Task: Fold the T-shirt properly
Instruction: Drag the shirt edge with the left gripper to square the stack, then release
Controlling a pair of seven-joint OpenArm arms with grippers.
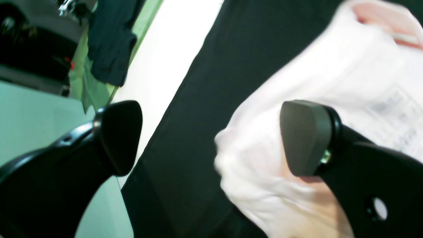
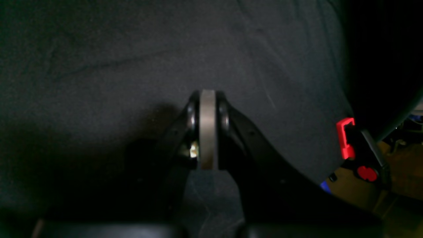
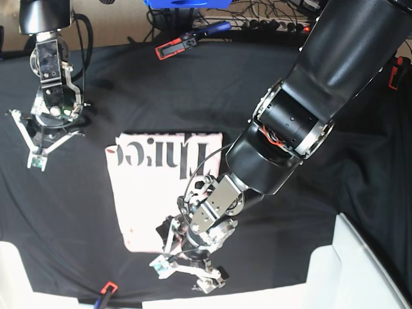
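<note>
Left wrist view: left gripper (image 1: 211,138) spread wide, two dark pads far apart, nothing between them. Pale pink T-shirt (image 1: 330,99) blurred, lying under and behind the right-hand pad (image 1: 304,138), reaching up to the top right corner; faint grey print visible at the right edge. Black table cloth (image 1: 198,115) running as a diagonal band between the pads, a white surface (image 1: 165,59) beyond it.

Right wrist view: right gripper (image 2: 207,132) pressed together, pads meeting along one pale strip, nothing clamped. Only dark table cloth (image 2: 132,59) beneath and ahead; no part of the shirt in sight. Red-tipped clamp (image 2: 347,138) at the cloth's right edge.

Base view: left gripper (image 3: 187,267) low at the near edge of the shirt, fingers splayed over the bottom right corner of the folded garment. T-shirt (image 3: 148,193) folded into an upright rectangle at table centre, black lettering along its far edge. Right gripper (image 3: 38,151) well apart at the far left, over bare cloth, clear of the shirt.
</note>
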